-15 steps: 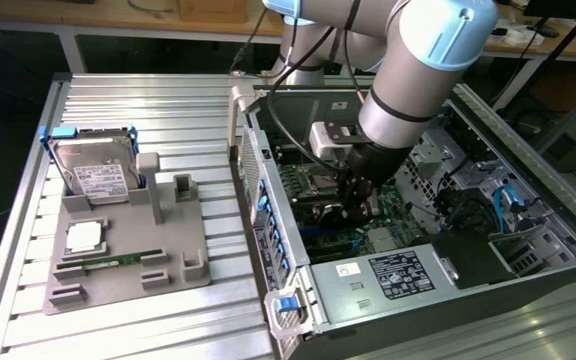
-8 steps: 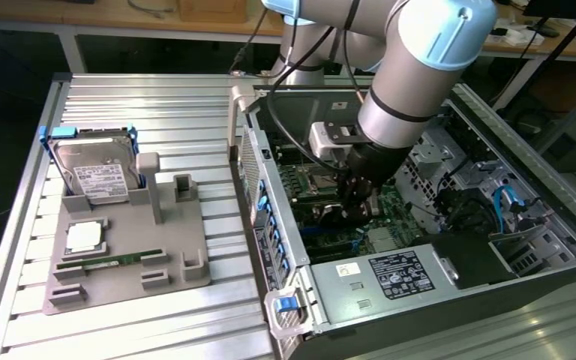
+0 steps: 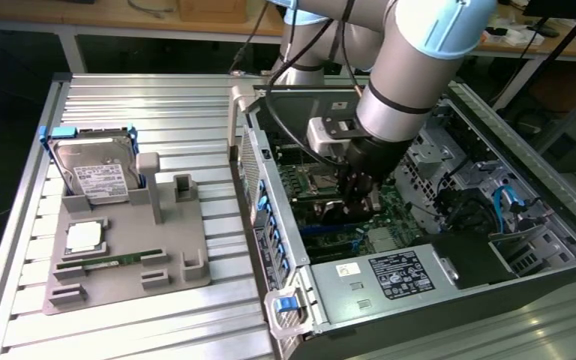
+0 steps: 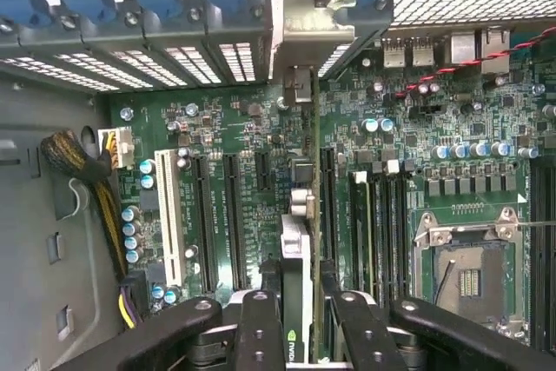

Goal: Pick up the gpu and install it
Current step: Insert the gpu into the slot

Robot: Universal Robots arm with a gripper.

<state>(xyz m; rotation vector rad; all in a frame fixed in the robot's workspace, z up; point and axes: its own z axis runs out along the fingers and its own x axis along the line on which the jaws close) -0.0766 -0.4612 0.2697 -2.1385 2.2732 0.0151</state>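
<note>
Wrist view: you see the gpu point(image 4: 295, 254) edge-on only. Its faces are hidden, and its near end runs off the frame between the fingers point(image 4: 259, 327). Exterior view: the gripper point(image 3: 356, 199) covers the card. On the hard drive point(image 3: 96, 174), the label print is too small to read.

Slatted aluminium table point(image 3: 148, 97): two items rest directly on it. An open computer case point(image 3: 468, 311) lies on its side. A grey fixture tray point(image 3: 168, 259) lies flat near the case, on the exterior view's left, bare slats between them.
</note>
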